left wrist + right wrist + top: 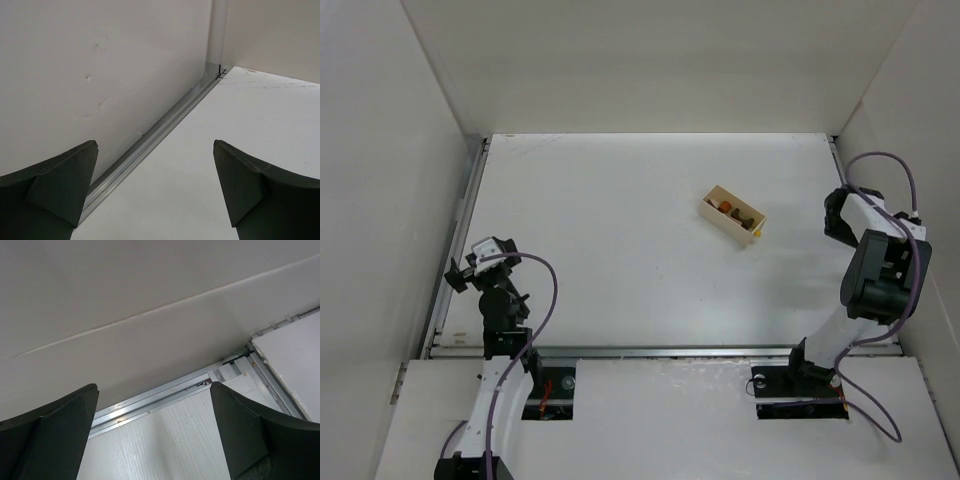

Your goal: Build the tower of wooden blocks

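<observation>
wood blocks [737, 213]: in cream box [712, 203], toward far right corner
step: seemingly unstarted
left gripper [155, 165]: wide open, empty
right gripper [154, 405]: wide open, empty
next: likely reach box

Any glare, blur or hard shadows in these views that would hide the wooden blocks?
Top external: soft, even light, no hard shadows; the blocks in the cream box are in focus but tiny. Left wrist: the fingers are near-black silhouettes. Right wrist: a small glint on the metal rail; neither wrist view shows the blocks.
</observation>
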Action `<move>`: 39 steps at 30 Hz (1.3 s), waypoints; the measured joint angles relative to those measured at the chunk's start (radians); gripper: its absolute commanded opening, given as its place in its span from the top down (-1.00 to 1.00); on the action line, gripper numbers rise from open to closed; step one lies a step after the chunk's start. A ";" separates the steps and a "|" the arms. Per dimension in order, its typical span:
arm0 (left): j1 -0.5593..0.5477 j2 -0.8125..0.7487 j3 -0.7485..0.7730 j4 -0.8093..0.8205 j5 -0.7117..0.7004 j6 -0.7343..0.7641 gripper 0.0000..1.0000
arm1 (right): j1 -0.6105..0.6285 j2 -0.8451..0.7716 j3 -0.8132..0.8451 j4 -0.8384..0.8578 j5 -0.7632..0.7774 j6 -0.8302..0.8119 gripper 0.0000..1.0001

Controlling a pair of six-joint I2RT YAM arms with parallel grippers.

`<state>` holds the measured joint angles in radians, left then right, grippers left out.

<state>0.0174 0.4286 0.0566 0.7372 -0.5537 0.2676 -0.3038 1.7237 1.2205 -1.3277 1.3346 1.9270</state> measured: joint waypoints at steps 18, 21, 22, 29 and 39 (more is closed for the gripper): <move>0.003 0.063 0.144 -0.235 0.200 0.087 -1.00 | 0.406 -0.221 0.278 0.406 -0.338 -1.085 -0.98; 0.004 0.075 0.330 -0.402 0.375 0.147 -1.00 | 0.411 -0.264 0.286 0.626 -0.779 -1.389 -0.98; 0.004 0.084 0.388 -0.445 0.425 0.169 -1.00 | 0.411 -0.269 0.286 0.687 -0.891 -1.459 -0.98; -0.011 0.195 0.629 -0.660 0.609 0.252 -1.00 | 0.438 -0.066 0.429 0.802 -1.268 -1.803 -0.96; -0.011 0.230 0.636 -0.809 0.649 0.293 -1.00 | 0.471 0.176 0.413 0.704 -1.318 -2.015 -0.45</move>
<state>0.0063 0.6586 0.6926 -0.0715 0.0956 0.5606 0.1669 1.8999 1.6333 -0.6239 0.0166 -0.0875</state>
